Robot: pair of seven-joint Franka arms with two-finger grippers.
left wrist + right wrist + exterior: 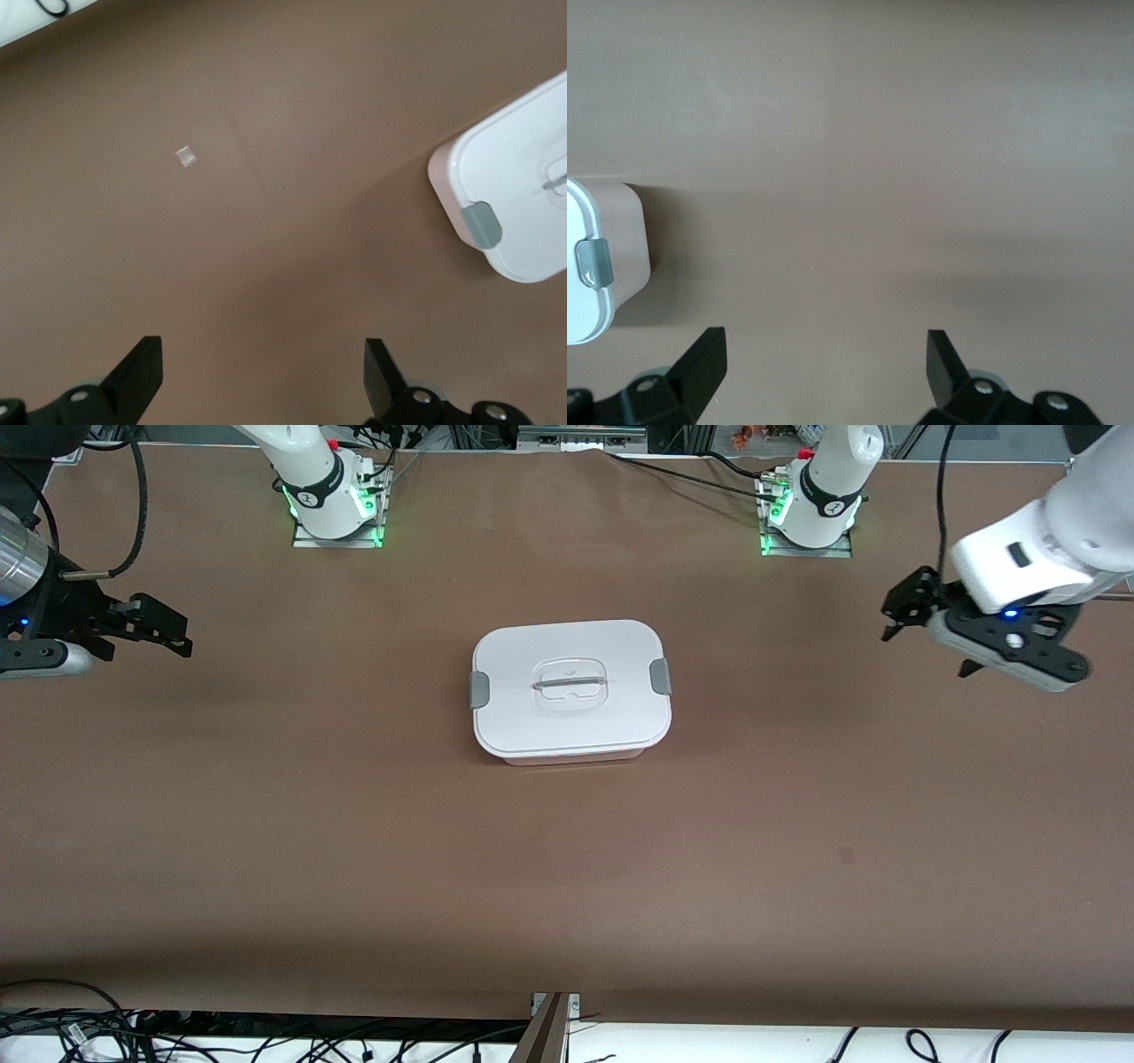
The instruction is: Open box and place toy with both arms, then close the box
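Observation:
The box (570,691) stands in the middle of the brown table with its white lid on, a grey clip (479,689) at each short end and a recessed handle (572,683) in the centre. One end of the box also shows in the left wrist view (518,199) and in the right wrist view (602,261). My left gripper (905,613) hangs open and empty over bare table at the left arm's end. My right gripper (159,629) hangs open and empty over bare table at the right arm's end. The toy is not in view.
The two arm bases (330,500) stand along the table's edge farthest from the front camera. A small pale scrap (186,157) lies on the table toward the left arm's end. Cables run along the table's nearest edge.

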